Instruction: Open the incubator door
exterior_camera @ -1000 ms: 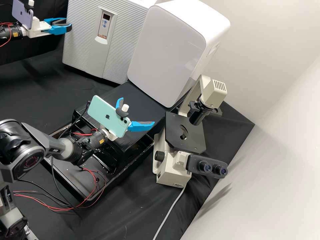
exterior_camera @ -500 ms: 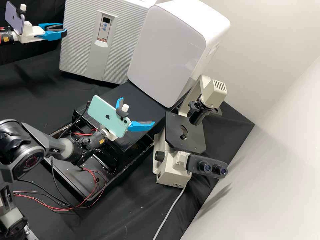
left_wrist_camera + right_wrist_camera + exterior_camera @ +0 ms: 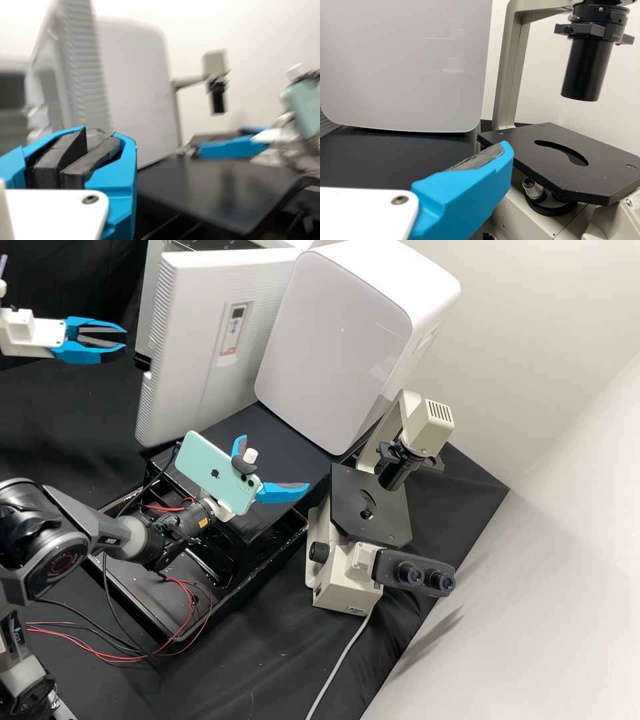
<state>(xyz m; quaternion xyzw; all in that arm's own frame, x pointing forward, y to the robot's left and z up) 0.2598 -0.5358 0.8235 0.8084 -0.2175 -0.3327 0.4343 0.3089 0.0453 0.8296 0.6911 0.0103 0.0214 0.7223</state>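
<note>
The incubator door [image 3: 190, 353], white and ribbed with a small display panel, is swung partly open toward the bench front, its free edge away from the incubator body [image 3: 148, 310]. My left gripper [image 3: 125, 339] is at the upper left, just beside that edge and apart from it. In the left wrist view a narrow gap parts the left gripper's [image 3: 101, 132] pads, with nothing between them; beyond stands the door [image 3: 85, 65], its inner side visible. My right gripper [image 3: 275, 463] is wide open and empty above the black platform. One finger of the right gripper [image 3: 465, 190] shows in its wrist view.
A tall white cabinet [image 3: 340, 347] stands right beside the door. The microscope [image 3: 373, 507] is to the right of my right gripper. A black platform [image 3: 267, 420] lies below the door and cabinet, with a black tray [image 3: 180, 633] and loose red cables in front.
The door, earlier against the incubator, has swung outward and uncovered part of the body behind. My left gripper has moved left and toward the bench front. The right arm stays still.
</note>
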